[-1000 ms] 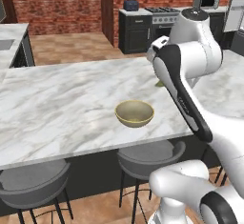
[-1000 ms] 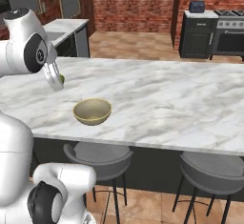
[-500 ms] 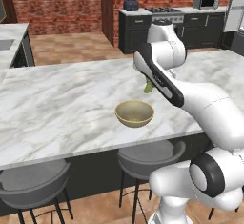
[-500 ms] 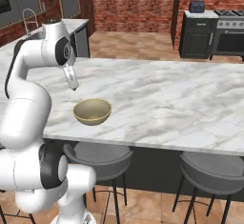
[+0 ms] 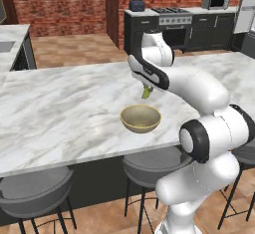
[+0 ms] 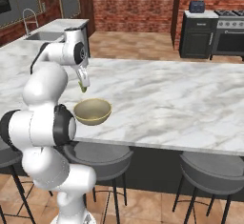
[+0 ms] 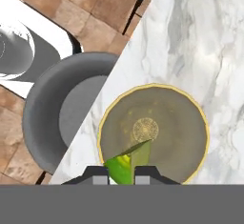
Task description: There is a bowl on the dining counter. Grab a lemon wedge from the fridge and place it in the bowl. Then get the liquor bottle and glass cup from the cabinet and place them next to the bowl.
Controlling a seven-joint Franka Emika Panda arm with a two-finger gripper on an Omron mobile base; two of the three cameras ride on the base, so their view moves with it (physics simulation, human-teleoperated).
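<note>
At the far left, in the left base view, a second marble worktop (image 5: 12, 36) joins the main surface (image 5: 60, 113). This surface is a long white slab with grey veins on a dark base. A grey round stool (image 5: 35, 190) stands below its near edge at the left.

Toward the middle, the bowl (image 5: 141, 118) rests upright on the surface, close to the near edge. It is tan-yellow with a pale rim, and nothing lies inside it. A second stool (image 5: 149, 166) sits below it, partly under the slab.

The white arm reaches over the surface and bends down toward the bowl. The hand (image 5: 146, 90) hangs above the bowl's far rim, apart from it. Its fingers are clenched on the lemon wedge (image 5: 146, 93), a small yellow-green piece that protrudes below the fingertips.

In the hand view, the wedge (image 7: 126, 163) sits between the two finger tips, directly over the bowl (image 7: 153, 131). The bowl's inside is bare.

In the right base view, the hand (image 6: 83, 86) and wedge (image 6: 83, 89) hang just above the left rim of the bowl (image 6: 92, 111).

At the right rear, a black range (image 5: 174, 26) stands against the brick wall.
</note>
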